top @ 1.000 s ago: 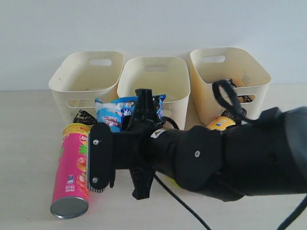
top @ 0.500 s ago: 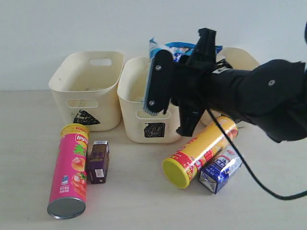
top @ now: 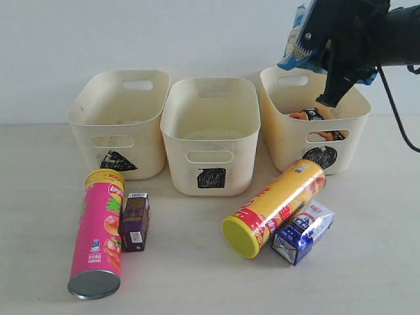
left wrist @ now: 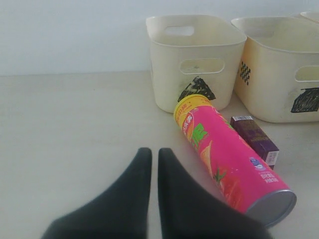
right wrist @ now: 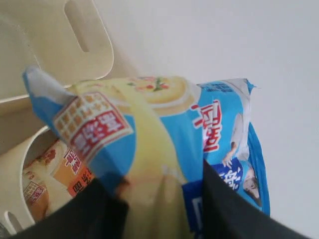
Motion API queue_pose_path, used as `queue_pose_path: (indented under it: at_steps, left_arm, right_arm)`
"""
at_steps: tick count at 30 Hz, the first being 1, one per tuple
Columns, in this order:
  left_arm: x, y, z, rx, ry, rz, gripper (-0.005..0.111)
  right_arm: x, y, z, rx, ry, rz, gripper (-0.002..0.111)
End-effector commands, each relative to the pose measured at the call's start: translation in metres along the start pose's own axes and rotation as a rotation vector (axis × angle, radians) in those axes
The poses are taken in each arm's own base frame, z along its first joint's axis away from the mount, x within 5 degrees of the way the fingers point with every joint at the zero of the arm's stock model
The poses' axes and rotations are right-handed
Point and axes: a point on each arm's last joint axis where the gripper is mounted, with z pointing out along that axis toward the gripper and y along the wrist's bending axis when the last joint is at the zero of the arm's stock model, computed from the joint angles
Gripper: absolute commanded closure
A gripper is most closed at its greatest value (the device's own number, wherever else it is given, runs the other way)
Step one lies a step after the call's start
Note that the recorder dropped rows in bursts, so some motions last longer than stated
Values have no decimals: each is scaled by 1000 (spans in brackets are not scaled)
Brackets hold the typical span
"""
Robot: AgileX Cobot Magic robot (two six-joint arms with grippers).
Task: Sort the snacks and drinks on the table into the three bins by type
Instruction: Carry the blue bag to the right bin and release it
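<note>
Noodles in a blue-white bag (top: 294,49) are gripped by the right claw (right wrist: 157,177), whose two dark fingers are pressed against opposite faces of the crinkled packet. The bag is held in the air above the circle-marked bin (top: 289,144), clear of its rim. Inside that bin an orange noodle bag (top: 308,116) is seen, and part of it shows through the cut-out handle.

In front of the circle-marked bin the yellow chip can (top: 279,203) is laid on its side on the surface (top: 197,282). Its base is near the bin's front wall and its yellow lid is turned away from the bin. The blue and white carton (top: 303,233) is laid just beside the can, on the side farther from the bin.

The square-marked bin (top: 177,147) is placed just beside the circle-marked bin, on the exterior view's left, and the triangle-marked bin (top: 85,141) is placed beyond it in the same row. Well apart from the circle-marked bin, in front of the triangle-marked one, the pink chip can (top: 98,233) is laid on its side. The dark purple carton (top: 134,221) is set just beside it, on the side nearer the circle-marked bin.

The left claw (left wrist: 150,152) is clenched, with only a thin slit between its fingers. It is shown well above the surface, beyond the pink can from the circle-marked bin.
</note>
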Motion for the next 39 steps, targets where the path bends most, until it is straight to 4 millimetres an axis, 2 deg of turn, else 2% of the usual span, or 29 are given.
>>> queue_pose_path:
  at_steps: [1, 8, 17, 20, 26, 29, 31, 39]
  left_arm:
    - [-1, 0, 0, 6, -9, -10, 102]
    - [-1, 0, 0, 6, -9, -10, 102]
    - [-1, 0, 0, 6, -9, -10, 102]
    - [-1, 0, 0, 6, -9, -10, 102]
    - [-1, 0, 0, 6, -9, -10, 102]
    - [-1, 0, 0, 6, -9, -10, 102]
    - [-1, 0, 0, 6, -9, -10, 102]
    - [-1, 0, 0, 6, -9, -10, 102]
  right_arm:
    - [7, -5, 31, -23, 8, 11, 109]
    - [19, -3, 89, 17, 55, 17, 109]
    - [32, 7, 104, 40, 108, 0, 107]
    - [33, 7, 105, 43, 112, 9, 97]
    - [34, 12, 107, 7, 101, 28, 54]
    - [35, 12, 108, 18, 108, 29, 38]
    - [35, 12, 108, 18, 108, 32, 35]
    - [33, 5, 104, 73, 119, 86, 35]
